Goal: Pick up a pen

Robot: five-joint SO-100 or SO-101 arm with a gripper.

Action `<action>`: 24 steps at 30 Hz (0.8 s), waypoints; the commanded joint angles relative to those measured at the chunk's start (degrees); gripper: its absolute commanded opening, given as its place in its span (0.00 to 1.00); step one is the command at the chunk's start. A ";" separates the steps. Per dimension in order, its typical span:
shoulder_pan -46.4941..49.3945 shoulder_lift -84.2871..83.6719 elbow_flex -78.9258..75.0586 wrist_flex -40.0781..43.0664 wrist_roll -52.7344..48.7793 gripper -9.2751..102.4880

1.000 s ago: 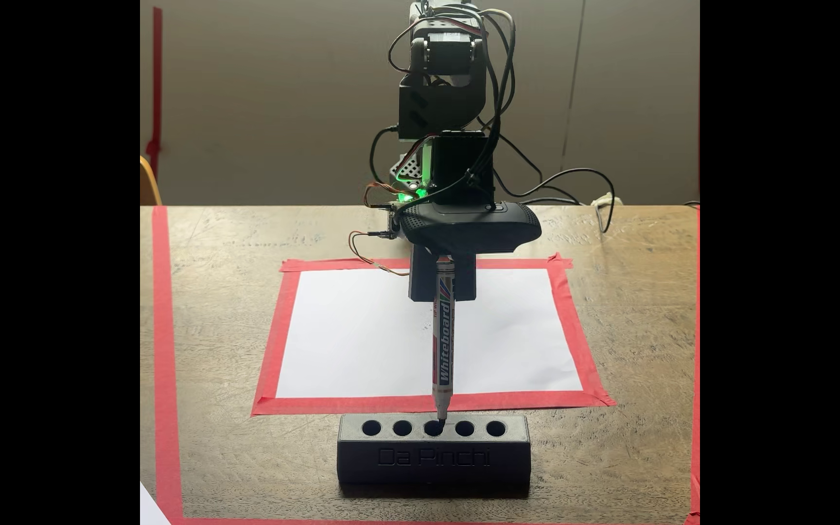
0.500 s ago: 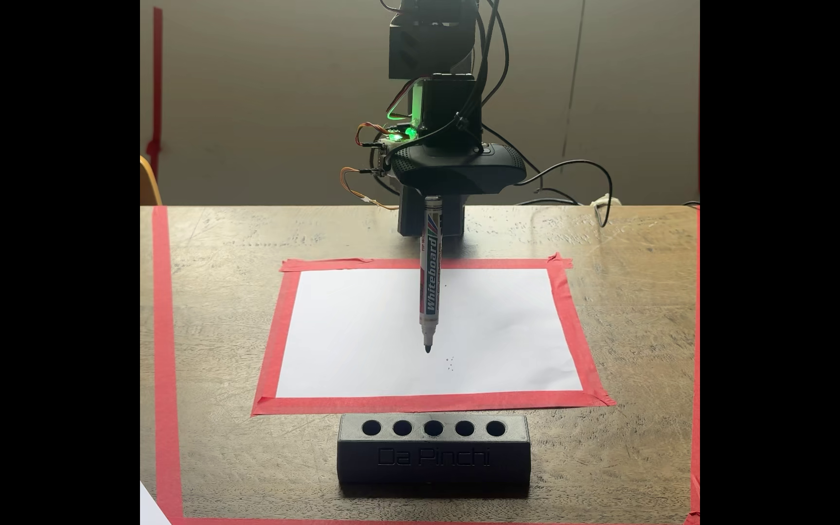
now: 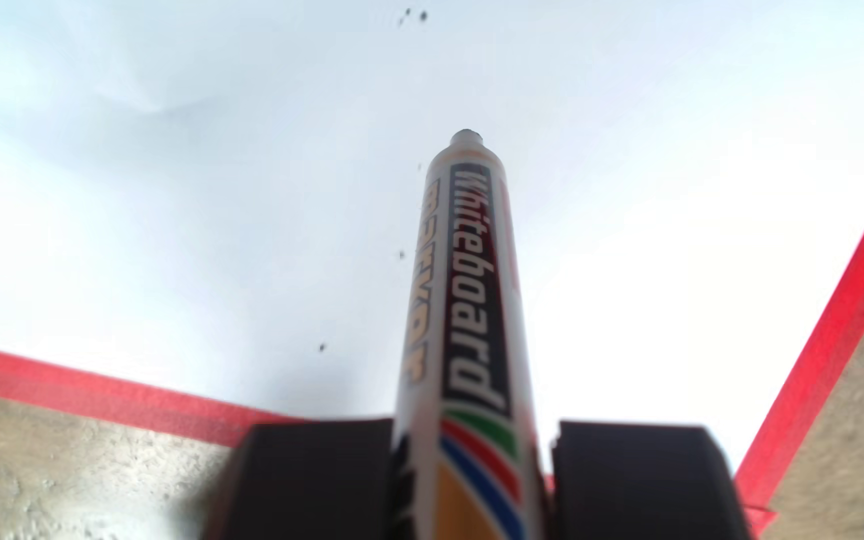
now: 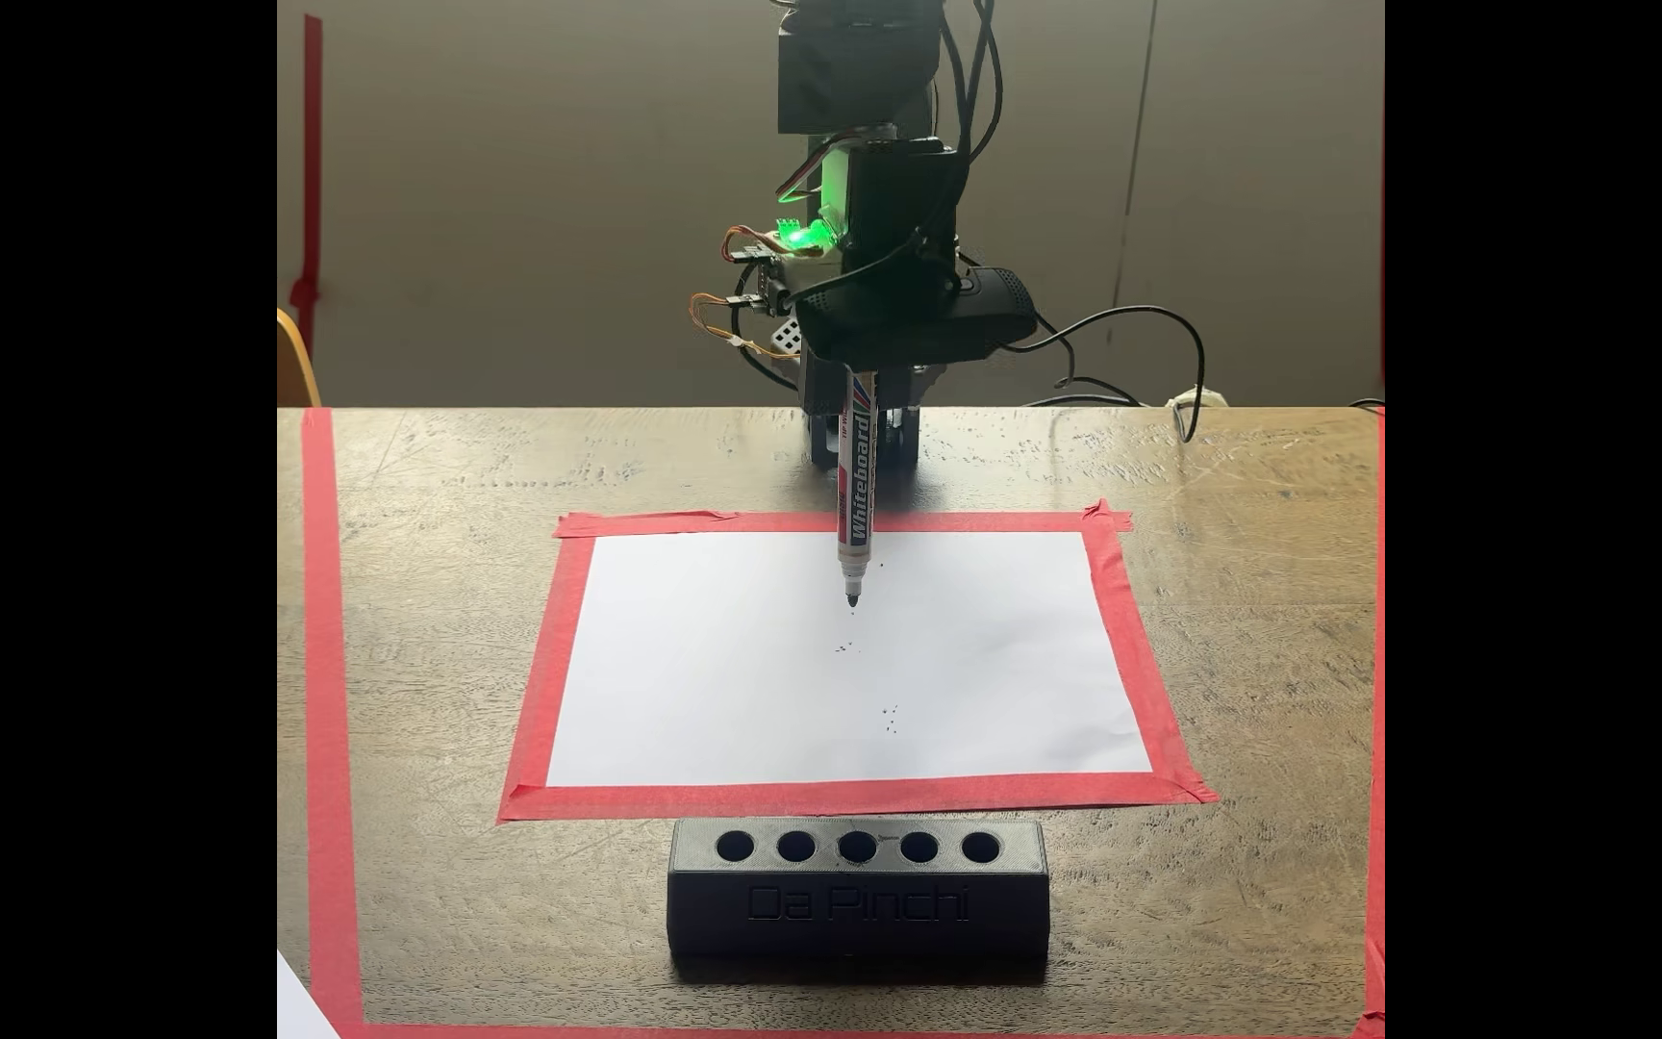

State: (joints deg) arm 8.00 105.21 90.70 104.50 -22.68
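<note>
Arm reaches straight down, wrist vertical.
Gripper (image 4: 857, 425) clamps the whiteboard marker (image 4: 855, 490), tip toward six o'clock above the paper (image 4: 707, 659).

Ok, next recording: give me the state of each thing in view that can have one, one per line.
pen: uncapped, held tip down over the paper, out of the holder.
pincer: shut on the pen's upper barrel.
pen holder: all five holes empty, upright on the table.
paper: flat, taped down on all sides, a few small ink dots.
</note>
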 commanded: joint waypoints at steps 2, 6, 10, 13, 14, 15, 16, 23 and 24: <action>0.18 6.77 4.92 -0.09 -0.09 0.08; 0.18 8.26 8.00 -0.18 0.53 0.08; 0.18 7.82 8.53 -0.26 0.53 0.08; 0.18 7.73 8.61 -1.85 0.62 0.08; 0.18 7.73 8.61 -2.20 0.62 0.08; 0.18 7.73 8.61 -2.29 0.62 0.08; 0.18 7.65 8.61 -2.29 0.62 0.08; 0.18 7.65 8.61 -3.43 0.70 0.08; 0.18 7.65 8.61 -3.43 0.70 0.08</action>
State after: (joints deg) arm 8.09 109.78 99.84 103.36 -22.50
